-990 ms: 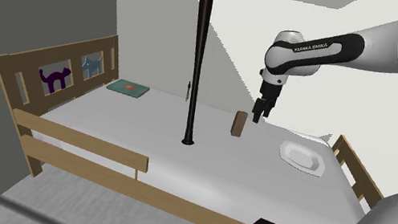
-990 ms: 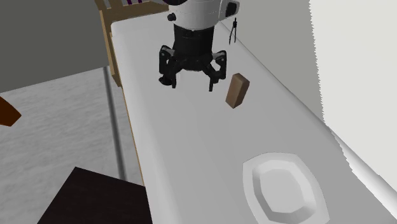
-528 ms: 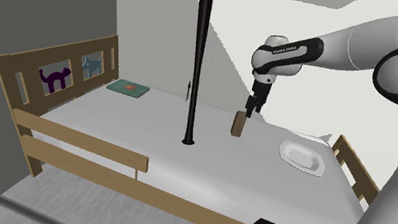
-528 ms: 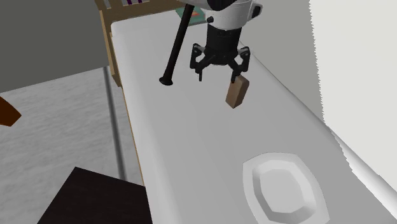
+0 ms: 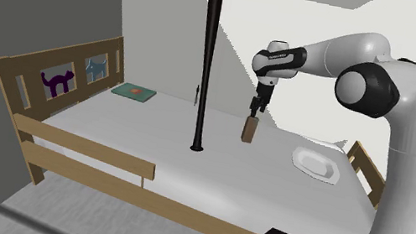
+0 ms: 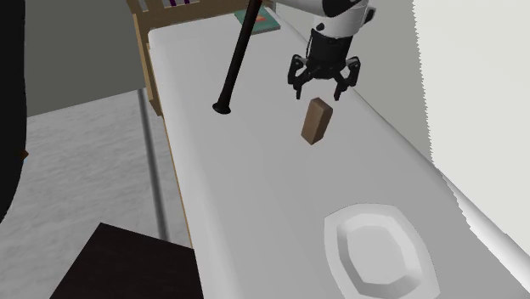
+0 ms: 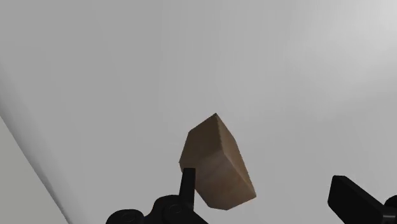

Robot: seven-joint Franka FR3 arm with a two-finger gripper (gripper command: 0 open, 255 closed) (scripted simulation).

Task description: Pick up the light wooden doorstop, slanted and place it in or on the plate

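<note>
White mattress [image 5: 110,135] on a light wooden bed fills the middle of the shoulder view, with the cat-cutout headboard [image 5: 42,79] at that view's left and a pale wall behind. A green book [image 5: 134,91] lies near the headboard.

The wooden doorstop [image 5: 250,129] stands on end right of centre, close to the mattress's far edge by the wall. A black pole [image 5: 207,61] rises from the mattress to its left, apart from it. The white plate [image 5: 314,164] lies towards the shoulder view's right, near the foot rail, and bare mattress lies between it and the doorstop.

The gripper [image 5: 253,107] hangs just above the doorstop with its jaws spread, clasping nothing. In the second exterior view the gripper [image 6: 321,83] sits in the upper middle, just above the doorstop [image 6: 317,121], and the plate [image 6: 378,251] is at the lower right. In the wrist view the doorstop [image 7: 216,162] is close beside one finger [image 7: 188,184] and well apart from the other.

Since half a second ago the gripper has shifted towards the headboard, to above the doorstop. The doorstop and plate have stayed put.
</note>
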